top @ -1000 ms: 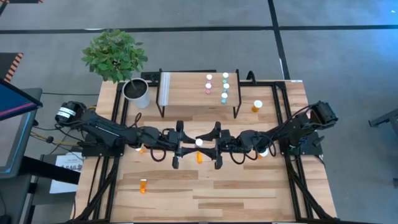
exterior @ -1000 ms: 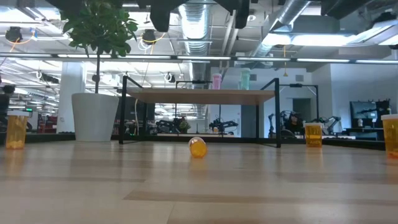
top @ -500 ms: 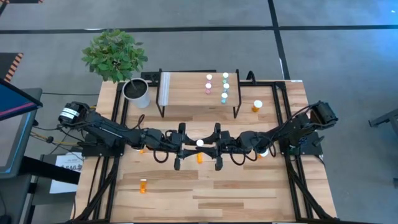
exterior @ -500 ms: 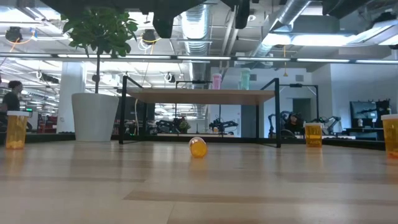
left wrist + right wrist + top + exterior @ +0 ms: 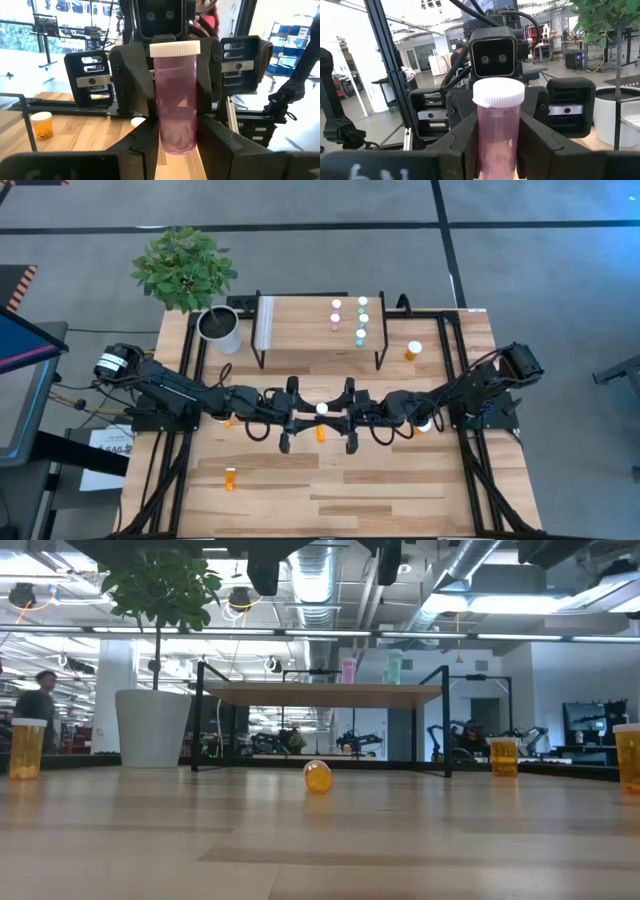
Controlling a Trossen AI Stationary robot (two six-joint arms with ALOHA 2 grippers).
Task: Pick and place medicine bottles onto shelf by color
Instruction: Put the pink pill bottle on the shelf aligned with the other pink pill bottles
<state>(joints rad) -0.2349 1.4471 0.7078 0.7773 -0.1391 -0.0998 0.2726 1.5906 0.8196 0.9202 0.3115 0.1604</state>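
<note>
Two tools on one pink bottle, mid-handover above the counter's middle.

Both the left tool [image 5: 300,413] and the right tool [image 5: 340,413] pinch the same pink bottle [image 5: 174,107], held upright with its white cap up, clear of the counter [image 5: 400,480] and in front of the shelf [image 5: 300,325]. To do this well, one tool should spread only once the other's pinch is firm on the bottle's body, then back straight off without tilting it. The bottle likely belongs beside the pink ones [image 5: 336,315] on the shelf; a fallen orange bottle [image 5: 320,434] lies just below.
</note>
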